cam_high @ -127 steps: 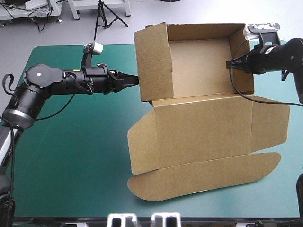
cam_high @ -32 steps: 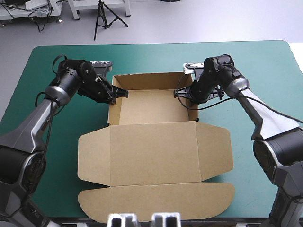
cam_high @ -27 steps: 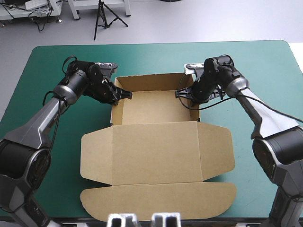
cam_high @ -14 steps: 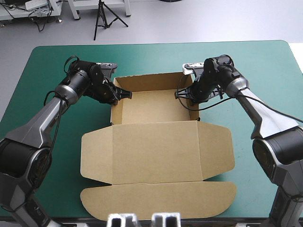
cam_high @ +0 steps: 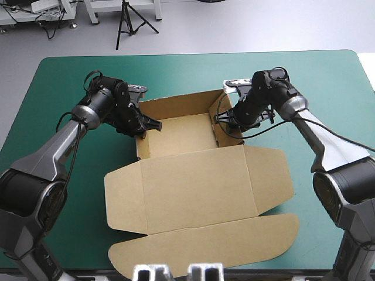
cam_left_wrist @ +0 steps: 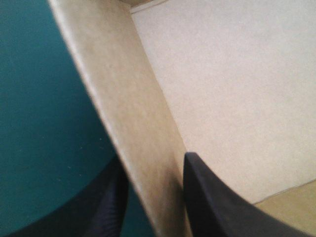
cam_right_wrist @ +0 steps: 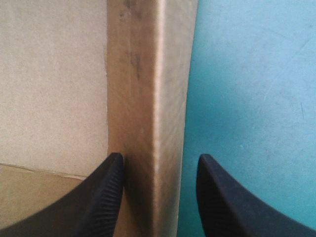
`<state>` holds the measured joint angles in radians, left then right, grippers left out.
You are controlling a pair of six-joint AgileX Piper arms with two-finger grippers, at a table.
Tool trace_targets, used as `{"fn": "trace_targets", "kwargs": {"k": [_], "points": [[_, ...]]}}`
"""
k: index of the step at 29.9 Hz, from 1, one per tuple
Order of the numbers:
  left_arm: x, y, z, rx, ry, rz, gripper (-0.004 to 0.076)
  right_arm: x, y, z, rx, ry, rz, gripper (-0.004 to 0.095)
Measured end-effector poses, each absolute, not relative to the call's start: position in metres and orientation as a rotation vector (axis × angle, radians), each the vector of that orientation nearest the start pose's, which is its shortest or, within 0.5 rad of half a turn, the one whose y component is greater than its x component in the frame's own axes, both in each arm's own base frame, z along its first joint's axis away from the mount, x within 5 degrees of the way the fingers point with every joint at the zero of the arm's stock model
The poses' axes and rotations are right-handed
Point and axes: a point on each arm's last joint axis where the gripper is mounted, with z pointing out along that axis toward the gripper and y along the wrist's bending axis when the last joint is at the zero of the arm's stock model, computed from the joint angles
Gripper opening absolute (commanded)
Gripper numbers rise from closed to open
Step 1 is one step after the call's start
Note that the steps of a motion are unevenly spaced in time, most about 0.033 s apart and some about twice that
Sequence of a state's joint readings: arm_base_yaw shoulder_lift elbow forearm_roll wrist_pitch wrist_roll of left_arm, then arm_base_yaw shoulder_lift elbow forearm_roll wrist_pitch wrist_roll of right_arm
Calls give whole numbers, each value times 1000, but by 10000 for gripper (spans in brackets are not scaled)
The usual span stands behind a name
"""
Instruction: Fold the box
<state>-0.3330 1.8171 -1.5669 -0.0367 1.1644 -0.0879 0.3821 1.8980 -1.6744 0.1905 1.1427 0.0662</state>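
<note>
High view: the flat-cut brown cardboard box [cam_high: 193, 187] lies mid-table on the teal-green table cover [cam_high: 70, 175], slightly skewed; the tray is formed at the far side, and the lid panel and curved front flap are spread flat toward the near edge. The black-finned left gripper [cam_high: 151, 124] is part open astride the tray's left wall [cam_high: 140, 140], the black-finned right gripper [cam_high: 221, 117] astride its right wall [cam_high: 218, 136]. The step is judged to be setting the side walls upright; both walls are best moved together and evenly, so that the tray is neither twisted nor dragged askew, and the board should be pinched without creasing. Whether the wall tabs are tucked cannot be made out under the arms. Left wrist view: the wall stands tilted between the fingers [cam_left_wrist: 217, 197], one inside the tray, one over the cover; the wall's foot and the tray's corners are cut off. Right wrist view: the doubled wall stands between the fingers [cam_right_wrist: 98, 197]; the inner finger touches it, but the outer finger's contact is hard to confirm; the fold line below is hidden.
</note>
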Motion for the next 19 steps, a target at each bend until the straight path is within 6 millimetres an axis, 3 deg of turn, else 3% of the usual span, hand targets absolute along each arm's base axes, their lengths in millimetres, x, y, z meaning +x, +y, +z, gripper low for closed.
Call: {"fn": "trace_targets", "kwargs": {"k": [3,8,15,19], "points": [[357,-127,279,342,2897,-121,438,370,165,280,-383,2854,347,438],[359,-127,289,349,2891,-120,438,371,165,289,-402,2828,334,438],[369,-131,342,335,2731,-160,436,376,166,326,-419,2742,349,438],[366,-133,379,322,2620,-242,316,375,166,353,-432,2668,359,438]]}}
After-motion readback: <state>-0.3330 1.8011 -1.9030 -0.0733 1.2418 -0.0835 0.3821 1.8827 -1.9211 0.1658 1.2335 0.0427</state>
